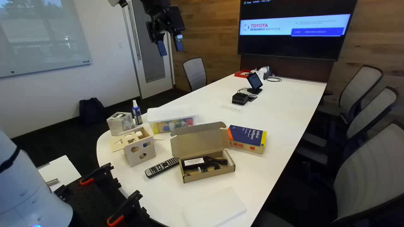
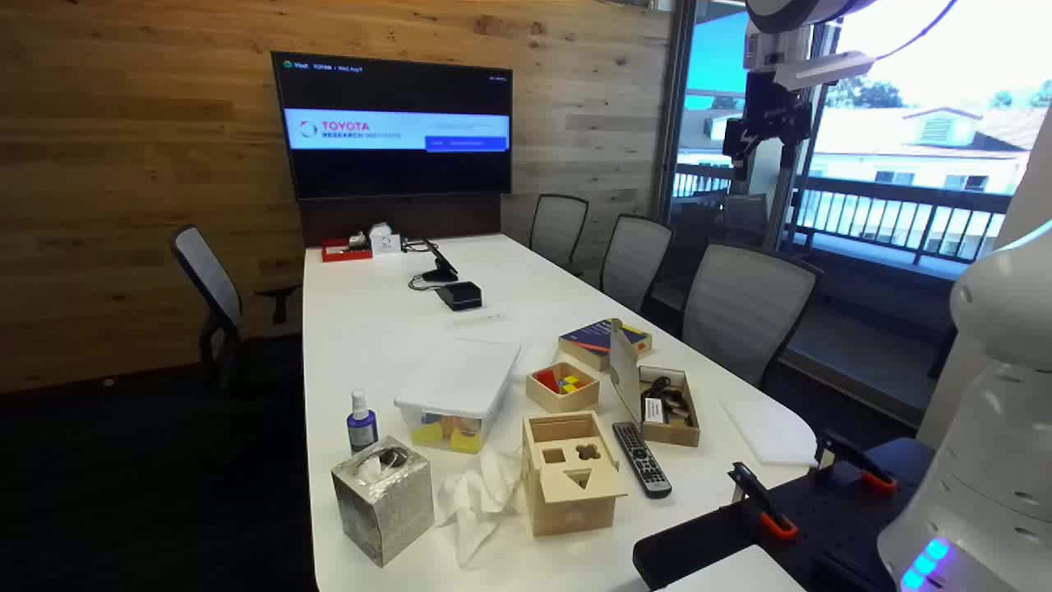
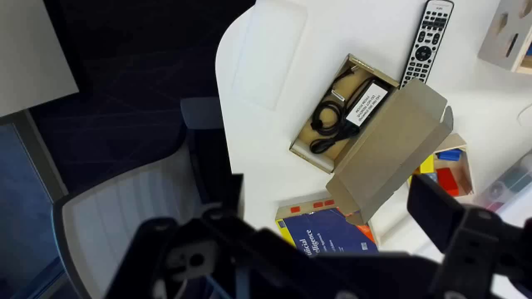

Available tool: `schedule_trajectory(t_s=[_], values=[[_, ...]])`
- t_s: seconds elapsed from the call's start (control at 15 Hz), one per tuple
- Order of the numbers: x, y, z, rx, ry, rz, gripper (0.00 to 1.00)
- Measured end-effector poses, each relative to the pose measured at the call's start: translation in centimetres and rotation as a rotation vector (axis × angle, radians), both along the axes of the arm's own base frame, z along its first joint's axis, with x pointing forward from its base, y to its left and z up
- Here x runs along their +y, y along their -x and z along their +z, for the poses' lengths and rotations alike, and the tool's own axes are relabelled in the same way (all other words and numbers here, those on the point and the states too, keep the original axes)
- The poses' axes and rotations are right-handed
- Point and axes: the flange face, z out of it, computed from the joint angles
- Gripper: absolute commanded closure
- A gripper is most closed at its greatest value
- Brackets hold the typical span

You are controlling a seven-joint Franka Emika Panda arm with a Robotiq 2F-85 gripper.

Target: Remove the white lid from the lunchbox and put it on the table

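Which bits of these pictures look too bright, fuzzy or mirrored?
In an exterior view, part of the sky is bleached white; in an exterior view, the wall board catches reflections; in the wrist view, the gripper is blurred, probably too near the lens, while the remote control looks fairly sharp.

Wrist view: we get only a clipped slice of the lunchbox (image 3: pixel 509 182) at 3 o'clock and of the shape sorter (image 3: pixel 505 37) at 2, plus a book (image 3: pixel 328 232) at 5 part-hidden by the carton flap (image 3: pixel 392 141) and the out-of-focus gripper (image 3: pixel 328 201). In an exterior view the flap also covers the lunchbox's 4 o'clock corner, we lose the far edge of the white lid (image 1: pixel 170 113) at 9 where it washes into the table (image 1: pixel 284 104), and the robot base (image 1: pixel 28 192) at 8 runs off frame. Small print on the screen (image 1: pixel 295 30) is too blurred for us in both exterior views.
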Motion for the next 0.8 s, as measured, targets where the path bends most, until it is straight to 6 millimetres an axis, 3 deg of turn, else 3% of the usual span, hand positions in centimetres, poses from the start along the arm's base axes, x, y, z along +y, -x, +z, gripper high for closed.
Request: schedule_trajectory(t_s=[0.53, 0.67, 0.8], values=[[0.4, -0.3, -0.4, 0.007, 0.002, 0.011, 0.0], [1.6, -1.8, -1.4, 0.0, 0.019, 0.053, 0.0], [4.2, -4.6, -3.3, 0.003, 0.05, 0.134, 0.0]])
